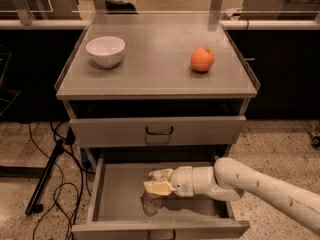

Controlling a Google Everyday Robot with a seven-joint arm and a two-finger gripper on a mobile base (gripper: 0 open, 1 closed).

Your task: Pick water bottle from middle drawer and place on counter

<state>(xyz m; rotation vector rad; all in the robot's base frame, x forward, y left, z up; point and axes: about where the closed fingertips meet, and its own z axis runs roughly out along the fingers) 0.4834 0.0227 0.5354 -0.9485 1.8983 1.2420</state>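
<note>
The water bottle (150, 203) is in the open middle drawer (120, 194), just above the middle of its grey floor; only its clear lower body shows. My gripper (158, 181) reaches in from the right on a white arm, and its pale fingers (157, 187) are closed around the bottle's upper part, hiding the cap. The bottle is lifted just off the drawer floor. The counter (155, 54) is the flat grey top of the cabinet above.
A white bowl (105, 50) sits on the counter at the left and an orange fruit (202, 59) at the right. The drawer above (160, 130) is shut. Black cables and a pole (45, 176) lie on the floor at the left.
</note>
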